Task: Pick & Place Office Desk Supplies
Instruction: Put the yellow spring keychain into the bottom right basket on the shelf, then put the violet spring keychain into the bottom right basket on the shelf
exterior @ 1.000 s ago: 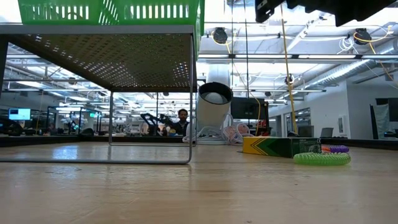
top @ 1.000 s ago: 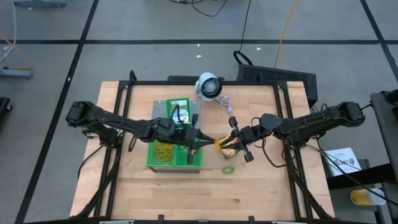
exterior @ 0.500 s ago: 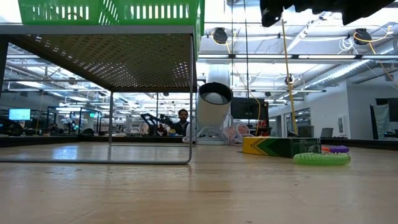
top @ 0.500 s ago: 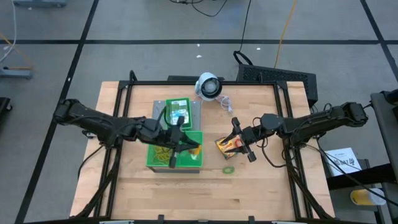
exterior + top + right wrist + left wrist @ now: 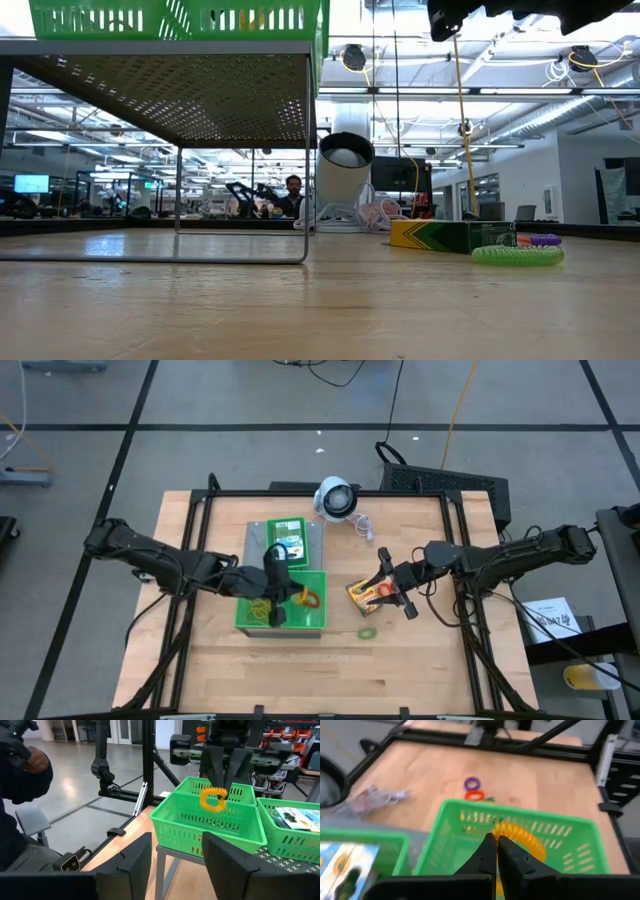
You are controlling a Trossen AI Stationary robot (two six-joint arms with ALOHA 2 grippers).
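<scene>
On the left of the tabletop [image 5: 420, 670], the left pincer [image 5: 283, 592] hangs over the front green tray [image 5: 318, 622], its fingers pressed together on an orange-yellow band loop [image 5: 522, 836] that dangles just above the tray's open top, as the right wrist view shows clearly. The tray behind it, toward twelve o'clock, already holds flat picture-covered packs [image 5: 287, 537], and a heap of yellow bands [image 5: 258, 607] lies in a separate tray just left of the front one. Since the loop is directly over the tray, the coming move looks to be a plain release straight down. To the right, the right pincer [image 5: 392, 582] hovers with its fingers apart and nothing between them, high above a loose crayon box [image 5: 368, 595] lying flat on the wood. That box sits toward nine o'clock of the pincer, its long axis running roughly from ten to four o'clock. The right arm is clearly the nearer one for it. A green band [image 5: 368, 632] lies on the wood at six o'clock from the box, near it but apart, also on the right arm's side.
</scene>
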